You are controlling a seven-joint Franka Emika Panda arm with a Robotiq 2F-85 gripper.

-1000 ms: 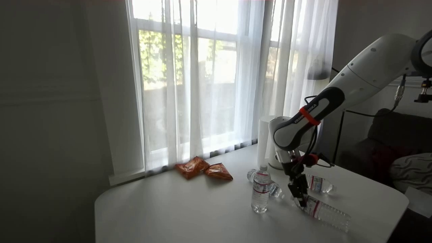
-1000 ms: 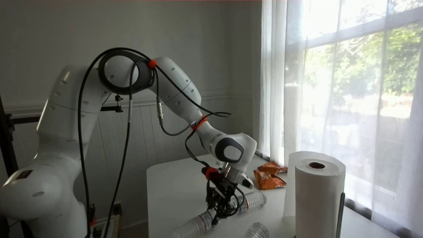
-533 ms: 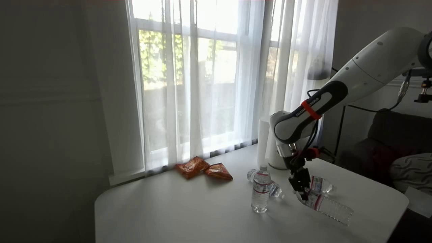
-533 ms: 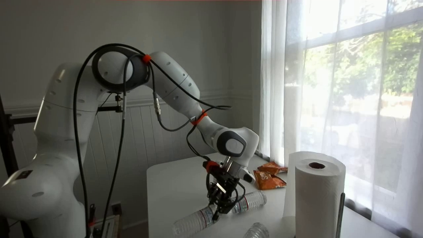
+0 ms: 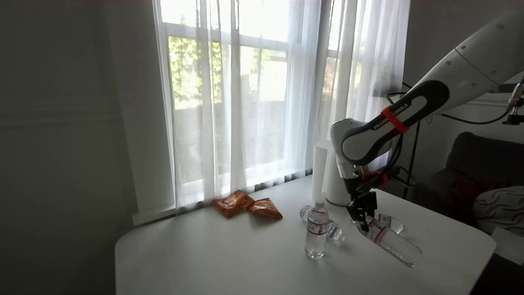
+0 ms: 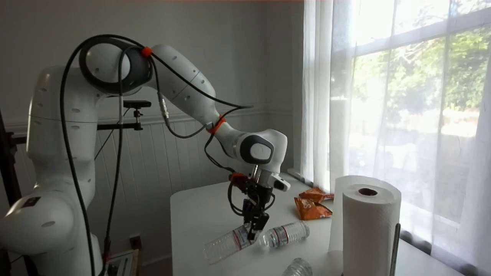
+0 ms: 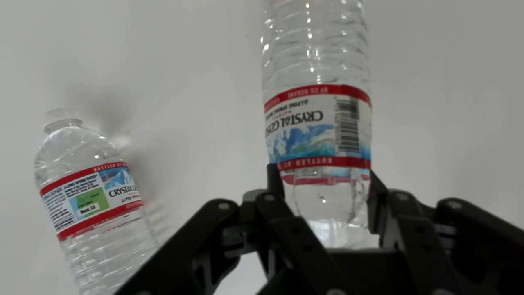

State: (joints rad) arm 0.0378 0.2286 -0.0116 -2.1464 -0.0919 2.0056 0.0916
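1 clear water bottle [image 7: 317, 127] tilts over the white table [image 5: 196, 254], pinched between the jaws of the black gripper [image 7: 326, 180]. 2 lying bottles [image 5: 388, 222] and 1 upright bottle [image 5: 315, 233] are nearby; 2 orange bags [image 5: 233, 203] sit by a curtained window [image 5: 266, 119].

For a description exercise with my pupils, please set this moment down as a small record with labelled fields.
Surface: white round-cornered table
Grip: black two-fingered pincer, closed on a clear cylindrical plastic bottle
Held pose: slanted; contact with table unclear
Upright: second clear plastic bottle
Lying, in an exterior view: third clear plastic bottle, behind the upright one; fourth clear plastic bottle, beyond the held one
Packets: two shiny orange packets, side by side
Paper: white cylindrical paper-towel roll, upright
Backdrop: sheer white fabric curtains
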